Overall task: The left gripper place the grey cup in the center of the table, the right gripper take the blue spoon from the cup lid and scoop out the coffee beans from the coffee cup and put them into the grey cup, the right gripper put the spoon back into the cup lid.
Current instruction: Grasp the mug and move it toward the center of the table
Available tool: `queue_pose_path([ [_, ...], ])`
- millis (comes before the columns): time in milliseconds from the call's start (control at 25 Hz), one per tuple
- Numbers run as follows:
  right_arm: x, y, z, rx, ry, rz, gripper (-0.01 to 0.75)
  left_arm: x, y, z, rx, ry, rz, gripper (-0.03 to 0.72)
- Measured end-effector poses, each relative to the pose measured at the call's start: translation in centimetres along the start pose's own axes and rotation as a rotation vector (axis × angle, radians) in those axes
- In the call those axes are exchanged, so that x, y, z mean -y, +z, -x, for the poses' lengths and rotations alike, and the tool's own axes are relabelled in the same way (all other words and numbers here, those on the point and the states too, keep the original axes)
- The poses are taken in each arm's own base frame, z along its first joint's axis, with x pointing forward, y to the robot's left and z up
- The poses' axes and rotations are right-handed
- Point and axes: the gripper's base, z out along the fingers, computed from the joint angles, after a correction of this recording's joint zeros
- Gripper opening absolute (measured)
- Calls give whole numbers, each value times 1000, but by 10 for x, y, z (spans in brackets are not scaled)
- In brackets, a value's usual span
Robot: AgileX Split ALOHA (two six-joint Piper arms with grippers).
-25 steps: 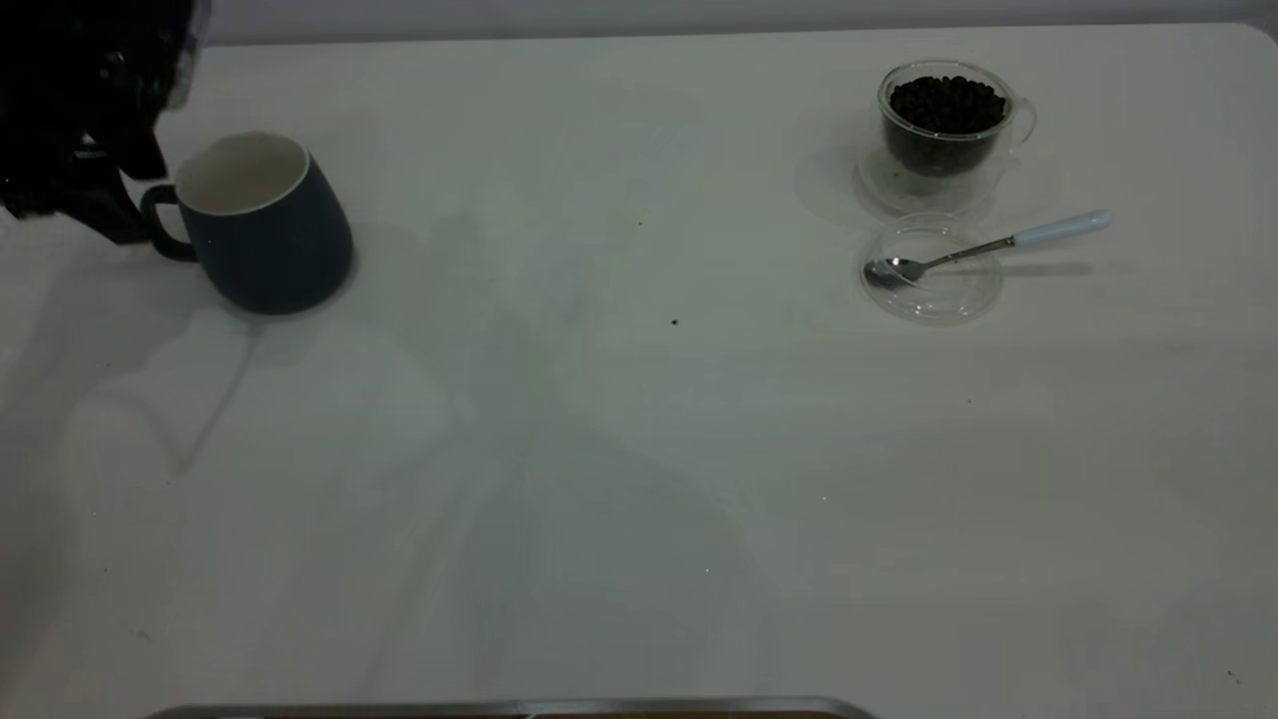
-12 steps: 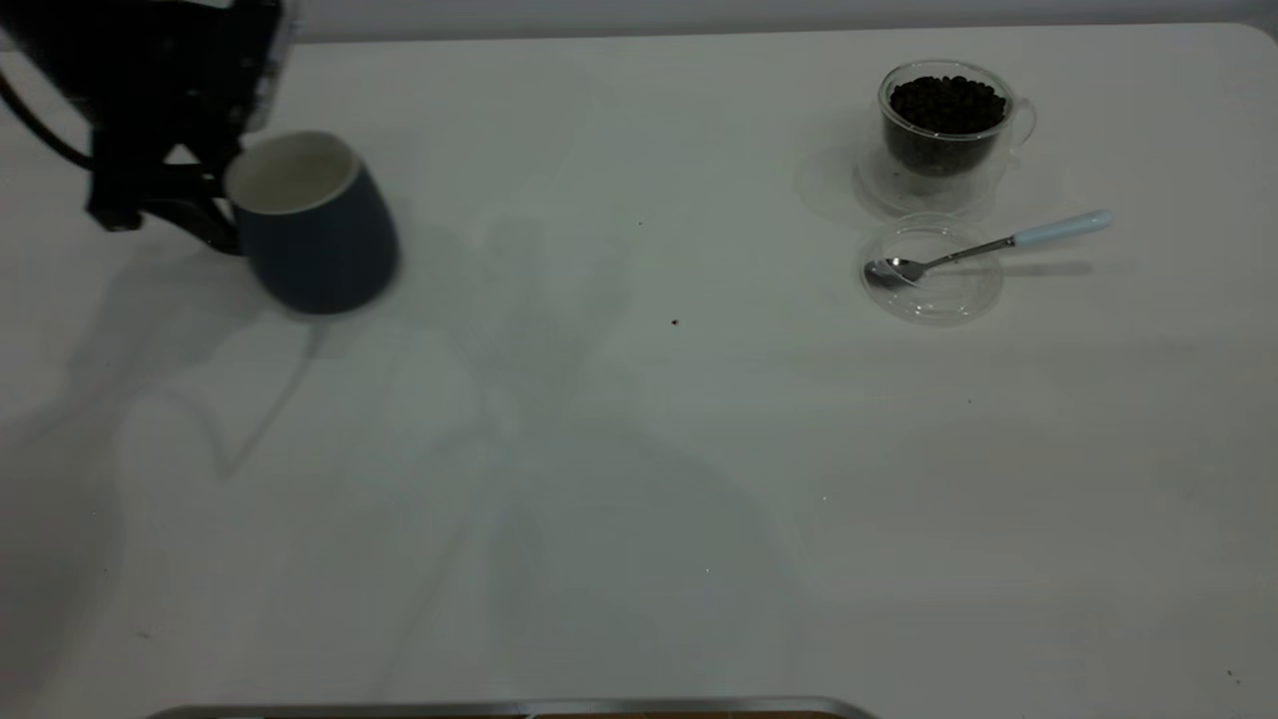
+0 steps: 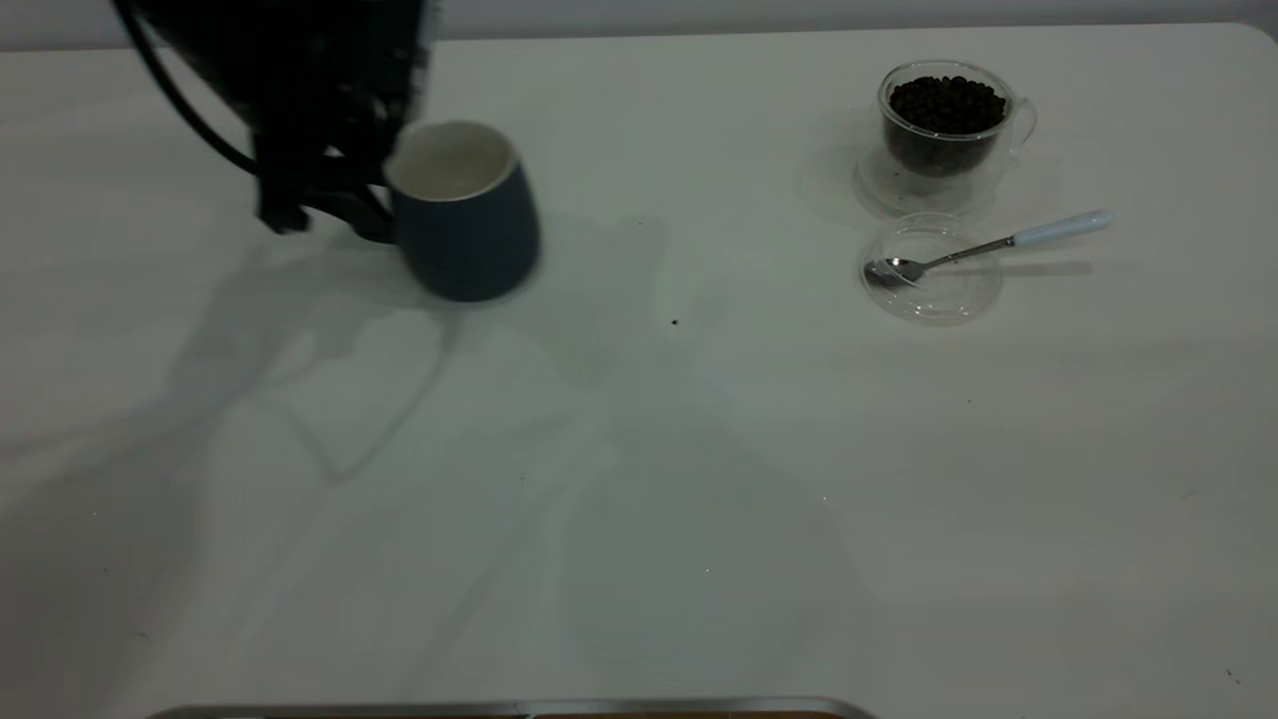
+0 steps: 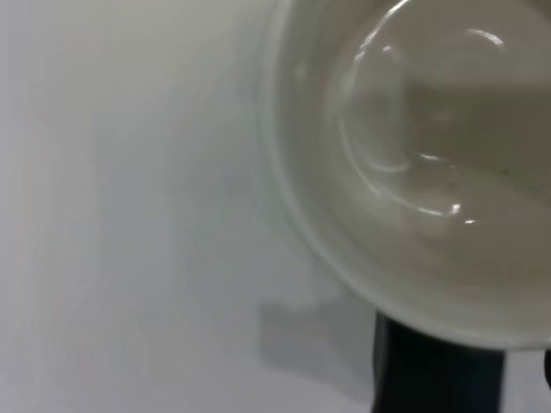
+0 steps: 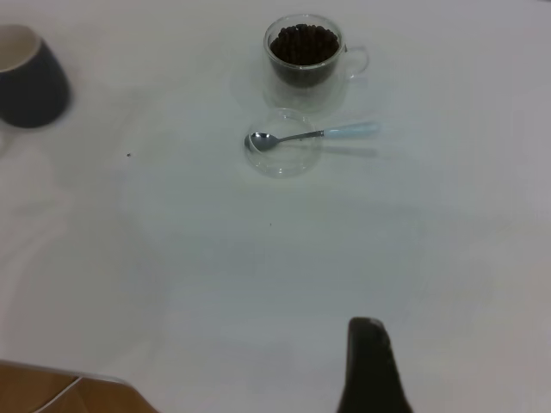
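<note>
The left gripper (image 3: 364,205) holds the cup (image 3: 461,210) by its handle, with its fingers still well apart. The cup is dark on the outside and pale on the inside. It sits left of the middle of the table (image 3: 639,479), toward the far edge, and it leans a little. I cannot tell if its bottom touches the table or hangs just above it. In the left wrist view, the round pale inside of the cup (image 4: 422,155) fills the upper right part of the picture, and nothing is in it. On the right side of the table stands the glass coffee cup (image 3: 947,125), full of dark beans (image 3: 947,105). Just in front of it lies the clear lid (image 3: 932,268), flat on the table. The spoon (image 3: 983,247) rests on the lid, with its shiny bowl inside the lid and its light blue handle sticking out past the rim, to the right. A tiny dark speck (image 3: 675,322) lies near the middle of the table. The right gripper (image 5: 370,366) is far back from the lid and the spoon, and only a dark tip of it shows in the right wrist view. I cannot tell if its fingers are wide or narrow.
</note>
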Motion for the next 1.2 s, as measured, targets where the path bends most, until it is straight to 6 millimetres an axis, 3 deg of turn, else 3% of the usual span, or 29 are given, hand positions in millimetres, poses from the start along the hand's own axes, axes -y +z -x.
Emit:
queue_pose_path([
  [400,0,0,0,0,0,0,552,-7,20,58,90,13,35,374],
  [800,0,0,0,0,0,0,552,-8,20,63,100,-13,30,373],
  [960,0,0,0,0,0,0,552,-12,7,67,114,-12,25,373],
  [1200,0,0,0,0,0,-1,552,-25,-30,76,145,-45,74,373],
])
